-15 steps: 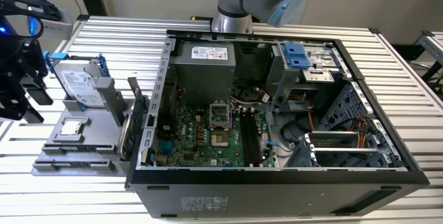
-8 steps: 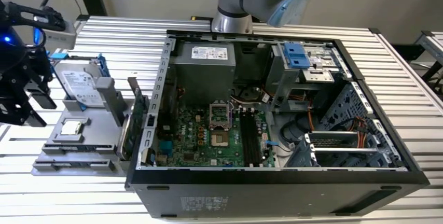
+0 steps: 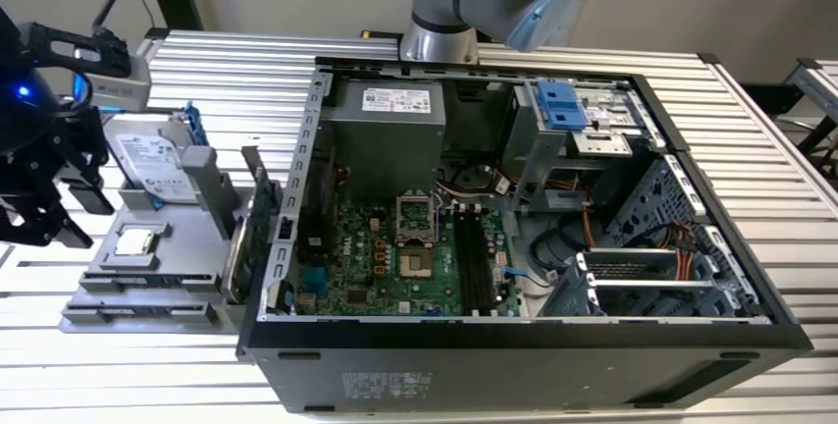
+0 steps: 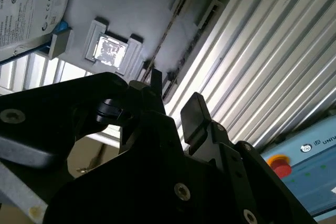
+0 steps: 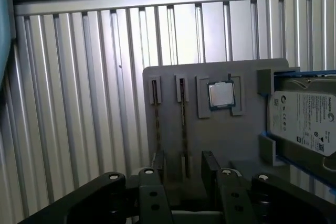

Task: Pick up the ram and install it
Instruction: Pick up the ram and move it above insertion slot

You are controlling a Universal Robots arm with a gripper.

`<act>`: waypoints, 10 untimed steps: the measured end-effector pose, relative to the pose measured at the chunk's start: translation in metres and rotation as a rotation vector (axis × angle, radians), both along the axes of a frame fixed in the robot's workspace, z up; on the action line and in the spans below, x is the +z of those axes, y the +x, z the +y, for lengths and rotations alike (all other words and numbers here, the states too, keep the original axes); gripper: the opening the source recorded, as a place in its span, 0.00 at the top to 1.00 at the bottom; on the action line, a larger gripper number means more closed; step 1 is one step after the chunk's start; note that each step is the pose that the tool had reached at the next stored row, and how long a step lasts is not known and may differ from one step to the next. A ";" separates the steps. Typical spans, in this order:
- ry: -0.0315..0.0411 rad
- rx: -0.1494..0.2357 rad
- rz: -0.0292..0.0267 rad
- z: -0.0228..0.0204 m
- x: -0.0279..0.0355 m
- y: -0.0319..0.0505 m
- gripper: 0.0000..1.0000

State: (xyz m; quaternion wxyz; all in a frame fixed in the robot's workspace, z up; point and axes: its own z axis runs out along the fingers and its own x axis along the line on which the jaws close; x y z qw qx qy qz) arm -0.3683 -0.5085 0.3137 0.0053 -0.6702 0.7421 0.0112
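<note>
Black fingers point(image 5: 210, 165) of my gripper point(image 5: 185, 165) stand apart, higher up than the ram point(image 5: 184, 124) and clear of it. It stands on edge in a slot of the grey holder point(image 5: 226, 140), a thin dark strip, its chips and label turned out of sight. Beyond sit a square processor point(image 5: 221, 95) and the hard drive point(image 5: 302, 121), its printed pale label cut off

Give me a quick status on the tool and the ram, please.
Tool open, hovering by the gray holder. Ram standing on edge in the holder, not gripped, not installed. Green card close beside it.
</note>
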 end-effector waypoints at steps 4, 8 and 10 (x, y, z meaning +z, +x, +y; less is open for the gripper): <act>-0.0007 -0.028 0.0000 0.0000 -0.0062 0.0011 0.00; -0.0009 -0.046 0.0000 -0.0001 -0.0132 0.0023 0.00; -0.0010 -0.040 0.0000 -0.0004 -0.0170 0.0024 0.00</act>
